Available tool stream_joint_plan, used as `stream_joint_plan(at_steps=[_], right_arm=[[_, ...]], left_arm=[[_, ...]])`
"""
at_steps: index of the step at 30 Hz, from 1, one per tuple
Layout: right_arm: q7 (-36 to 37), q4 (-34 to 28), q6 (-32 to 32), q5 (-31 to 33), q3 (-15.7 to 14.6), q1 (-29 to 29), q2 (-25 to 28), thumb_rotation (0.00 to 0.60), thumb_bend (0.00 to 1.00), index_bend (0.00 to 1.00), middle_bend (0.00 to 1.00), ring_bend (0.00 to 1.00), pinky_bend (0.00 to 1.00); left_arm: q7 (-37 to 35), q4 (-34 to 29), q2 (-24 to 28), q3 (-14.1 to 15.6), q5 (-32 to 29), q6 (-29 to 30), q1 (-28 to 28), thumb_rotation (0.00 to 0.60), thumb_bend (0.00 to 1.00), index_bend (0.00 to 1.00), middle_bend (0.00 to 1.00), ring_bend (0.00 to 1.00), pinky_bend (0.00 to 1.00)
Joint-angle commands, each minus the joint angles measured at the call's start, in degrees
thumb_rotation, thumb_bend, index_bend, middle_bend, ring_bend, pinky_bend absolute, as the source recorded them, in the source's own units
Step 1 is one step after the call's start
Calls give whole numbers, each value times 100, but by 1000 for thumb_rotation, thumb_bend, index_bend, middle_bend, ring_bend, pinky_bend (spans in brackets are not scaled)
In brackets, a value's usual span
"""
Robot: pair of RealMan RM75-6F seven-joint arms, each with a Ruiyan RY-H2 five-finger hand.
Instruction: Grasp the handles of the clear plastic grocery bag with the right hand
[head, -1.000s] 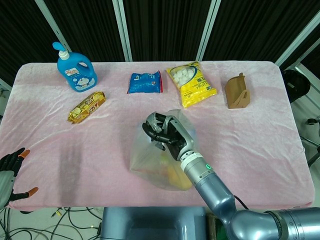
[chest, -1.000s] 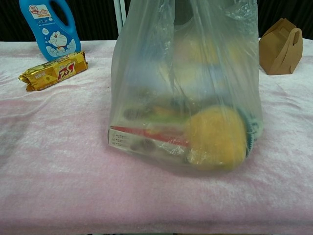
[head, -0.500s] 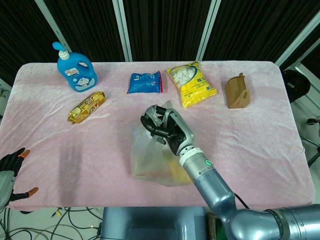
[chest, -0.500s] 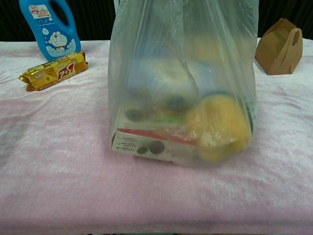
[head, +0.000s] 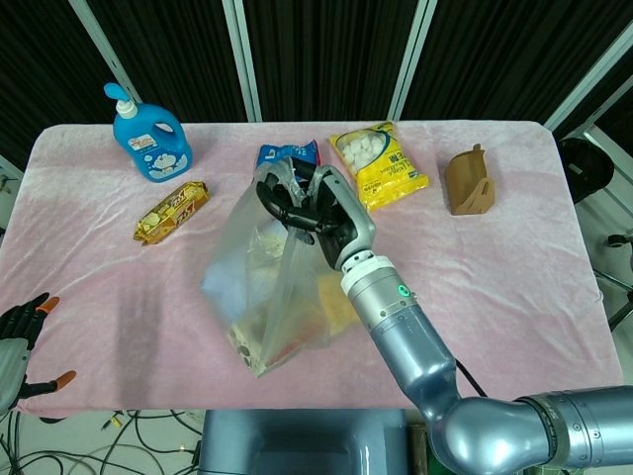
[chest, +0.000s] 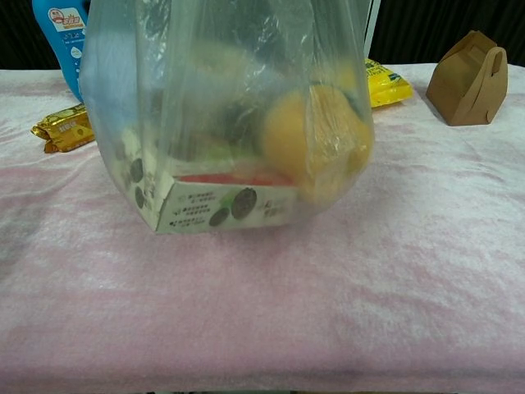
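One right hand [head: 315,213] gripping clear bag [head: 259,287] handles, bag hanging upright, long axis vertical, bottom toward table [head: 514,267]

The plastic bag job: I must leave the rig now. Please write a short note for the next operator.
Right hand: grips the handles of the clear plastic bag.
Left hand: at the table's near left edge, fingers apart, holding nothing.
Bag: hangs from the right hand, bottom apparently off the pink cloth; a box and a yellow item show inside.
Done: the grasp.
Left: nothing visible; keep the grip.

Clear bag [chest: 230,98] top beyond chest view's edge; contents blurred.
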Motion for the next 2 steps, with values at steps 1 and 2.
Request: stream_joint_plan(at_steps=[1,2], right_arm=[[-55,141,40,103,65,116,39,600,848,842,889,915,1000],[-59,149,61,141,80,132,53,600,848,842,889,915,1000]], left_arm=[[5,-2,-2,0,2,4,2,600,0,0,0,0,0],[8,-1,-4,2,6,7,3,600,0,0,0,0,0]])
